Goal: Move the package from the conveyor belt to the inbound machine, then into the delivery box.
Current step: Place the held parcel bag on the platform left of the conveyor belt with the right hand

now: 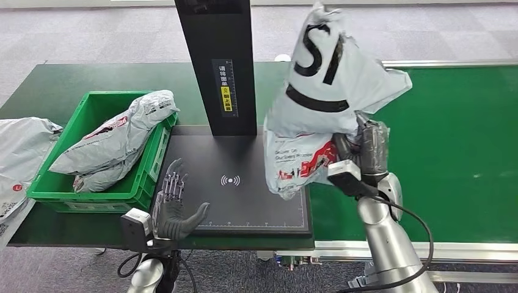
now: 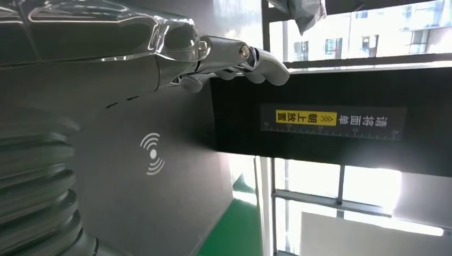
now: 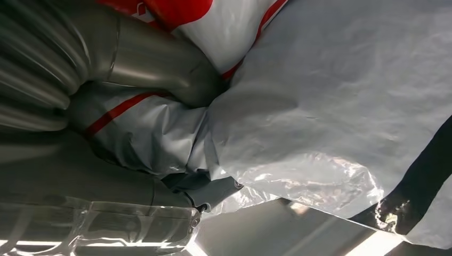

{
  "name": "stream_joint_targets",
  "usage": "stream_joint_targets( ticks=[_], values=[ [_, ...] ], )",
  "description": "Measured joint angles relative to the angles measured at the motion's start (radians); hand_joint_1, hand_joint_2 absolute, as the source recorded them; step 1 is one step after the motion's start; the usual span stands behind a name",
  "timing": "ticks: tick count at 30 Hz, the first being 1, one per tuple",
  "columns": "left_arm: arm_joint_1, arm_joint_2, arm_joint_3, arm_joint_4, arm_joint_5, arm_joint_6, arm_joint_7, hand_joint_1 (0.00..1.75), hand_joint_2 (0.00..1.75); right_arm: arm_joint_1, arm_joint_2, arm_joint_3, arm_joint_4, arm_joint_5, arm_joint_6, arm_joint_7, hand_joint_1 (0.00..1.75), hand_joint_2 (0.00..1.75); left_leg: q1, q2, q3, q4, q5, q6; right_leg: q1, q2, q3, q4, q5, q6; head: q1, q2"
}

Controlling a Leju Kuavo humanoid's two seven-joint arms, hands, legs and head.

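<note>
A: What carries everything?
B: A green conveyor belt (image 1: pixel 452 140) fills the right side, with a metal rail along its near edge. To its left lies the inbound machine (image 1: pixel 244 183), a flat black plate with a white wireless mark and a black upright post (image 1: pixel 220 61) rising from its far edge. Grey carpet floor lies beyond.

A: And the package?
B: The package (image 1: pixel 324 104), a grey-white bag with black letters and red print, hangs in the air over the plate's right edge, where plate meets belt. The right hand (image 1: pixel 363 152) grips it from the belt side, fingers (image 3: pixel 144 64) closed into the crumpled plastic.

A: The other hand?
B: The left hand (image 1: pixel 174 207) hovers at the plate's near left corner, fingers apart, holding nothing.

A: Room to move?
B: The plate's middle is bare. Touching its left edge stands the green delivery box (image 1: pixel 91 189), already holding a grey bag (image 1: pixel 116 140). Another bag (image 1: pixel 21 152) lies beside the box's left wall.
</note>
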Motion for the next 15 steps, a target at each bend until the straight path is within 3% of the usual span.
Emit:
stream_joint_targets(
  ticks=[2, 8, 13, 15],
  values=[
    [-0.003, 0.000, 0.000, 0.000, -0.004, 0.016, 0.000, 0.00, 1.75, -0.002, -0.003, 0.077, 0.002, 0.084, 0.004, 0.026, 1.75, 1.75, 0.000, 0.000, 0.000, 0.000, 0.000, 0.000, 0.000, 0.000, 0.000, 0.000, 0.000, 0.000, 0.000, 0.000],
    [-0.003, 0.000, 0.006, 0.000, -0.002, 0.048, -0.020, 0.00, 1.75, -0.048, 0.002, 0.325, 0.117, 0.302, 0.155, 0.198, 1.75, 1.75, 0.000, -0.001, -0.001, 0.000, 0.000, 0.000, 0.000, -0.001, 0.000, 0.000, 0.000, 0.000, 0.000, 0.000],
    [-0.003, -0.002, 0.010, 0.000, -0.030, 0.091, -0.036, 0.00, 1.75, -0.134, 0.039, 0.451, 0.296, 0.359, 0.302, 0.279, 1.75, 1.75, 0.000, -0.001, 0.000, 0.000, 0.000, 0.000, 0.000, -0.001, 0.000, 0.000, 0.000, 0.000, 0.000, 0.000],
    [-0.004, -0.004, 0.010, 0.000, -0.060, 0.130, -0.040, 0.00, 1.75, -0.166, 0.059, 0.482, 0.363, 0.359, 0.341, 0.287, 1.64, 1.75, 0.000, -0.001, 0.000, 0.000, 0.000, 0.000, 0.000, -0.001, 0.000, 0.000, 0.000, 0.000, 0.000, 0.000]
  ],
)
